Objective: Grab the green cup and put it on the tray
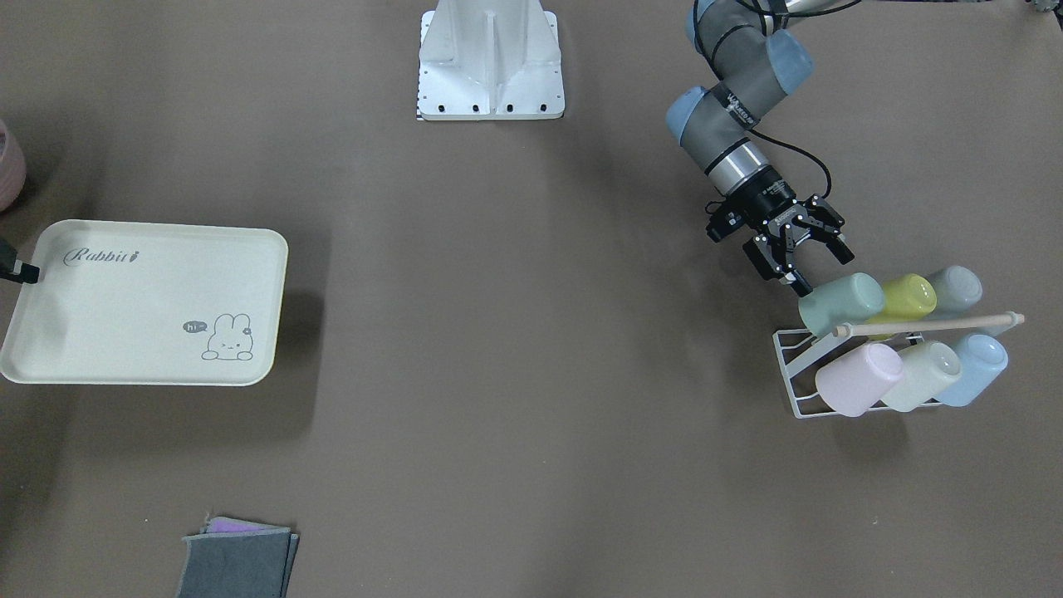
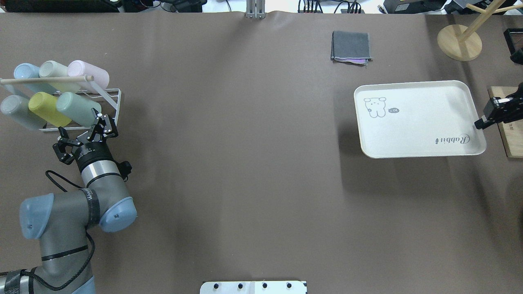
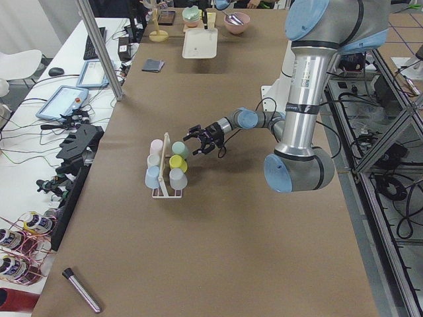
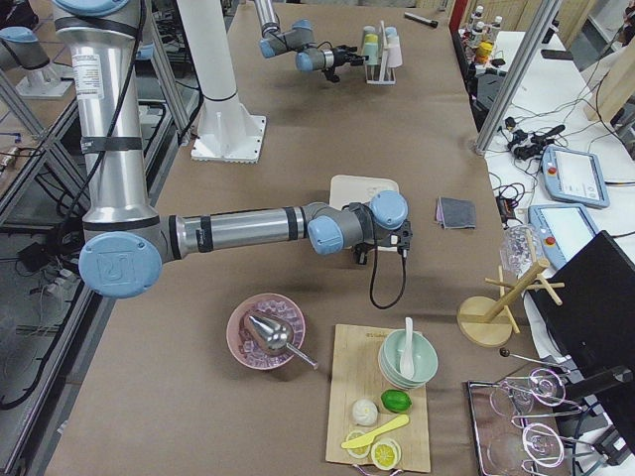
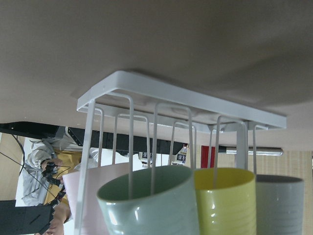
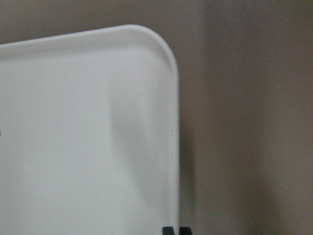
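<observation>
The green cup point(image 1: 840, 303) hangs upside down on a white wire rack point(image 1: 789, 365), at the end of the row nearest the robot. It also shows in the overhead view point(image 2: 77, 108) and close up in the left wrist view point(image 5: 146, 205). My left gripper point(image 1: 801, 253) is open and empty, its fingers just short of the cup's side. The cream tray point(image 1: 141, 303) with the "Rabbit" script is held up above the table, far across. My right gripper point(image 2: 480, 122) is shut on the tray's short edge point(image 6: 173, 147).
The rack also holds a yellow-green cup point(image 1: 908, 296), a grey cup point(image 1: 955, 288), and pink point(image 1: 858, 378), pale whitish-green point(image 1: 922, 374) and blue point(image 1: 976, 368) cups under a wooden bar. A folded grey cloth point(image 2: 351, 47), a wooden stand point(image 2: 459, 41) and a cutting board point(image 2: 508, 134) lie near the tray.
</observation>
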`<state>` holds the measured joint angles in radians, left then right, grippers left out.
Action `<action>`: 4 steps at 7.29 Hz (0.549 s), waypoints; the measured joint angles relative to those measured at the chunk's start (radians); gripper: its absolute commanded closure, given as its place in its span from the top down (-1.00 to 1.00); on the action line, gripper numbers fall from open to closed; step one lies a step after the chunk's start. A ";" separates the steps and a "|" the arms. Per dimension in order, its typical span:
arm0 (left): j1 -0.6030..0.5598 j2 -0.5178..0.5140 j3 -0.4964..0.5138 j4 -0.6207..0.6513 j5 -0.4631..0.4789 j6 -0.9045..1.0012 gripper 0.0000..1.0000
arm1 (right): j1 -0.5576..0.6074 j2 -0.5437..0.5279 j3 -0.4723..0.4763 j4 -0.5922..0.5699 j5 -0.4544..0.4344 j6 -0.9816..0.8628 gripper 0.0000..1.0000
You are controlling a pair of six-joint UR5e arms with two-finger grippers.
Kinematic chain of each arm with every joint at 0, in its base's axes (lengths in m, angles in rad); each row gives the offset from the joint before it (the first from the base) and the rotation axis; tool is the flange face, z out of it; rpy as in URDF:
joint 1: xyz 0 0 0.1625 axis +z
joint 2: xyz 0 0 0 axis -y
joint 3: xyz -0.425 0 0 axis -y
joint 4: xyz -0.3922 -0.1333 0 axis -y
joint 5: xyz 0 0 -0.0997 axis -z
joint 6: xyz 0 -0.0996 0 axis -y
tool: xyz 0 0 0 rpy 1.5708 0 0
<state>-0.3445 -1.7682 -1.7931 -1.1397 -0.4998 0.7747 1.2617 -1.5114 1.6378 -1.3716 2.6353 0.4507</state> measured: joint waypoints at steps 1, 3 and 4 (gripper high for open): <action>0.000 -0.011 0.019 0.008 0.007 -0.003 0.98 | -0.016 0.018 0.014 -0.003 0.007 0.022 -1.00; -0.001 -0.022 0.047 0.009 0.011 -0.012 0.98 | -0.091 0.092 0.035 -0.003 -0.001 0.146 -1.00; -0.002 -0.022 0.052 0.007 0.012 -0.014 0.98 | -0.135 0.135 0.040 -0.002 -0.013 0.207 -1.00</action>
<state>-0.3462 -1.7906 -1.7409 -1.1323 -0.4881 0.7605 1.1266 -1.3764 1.6780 -1.3733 2.6221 0.6577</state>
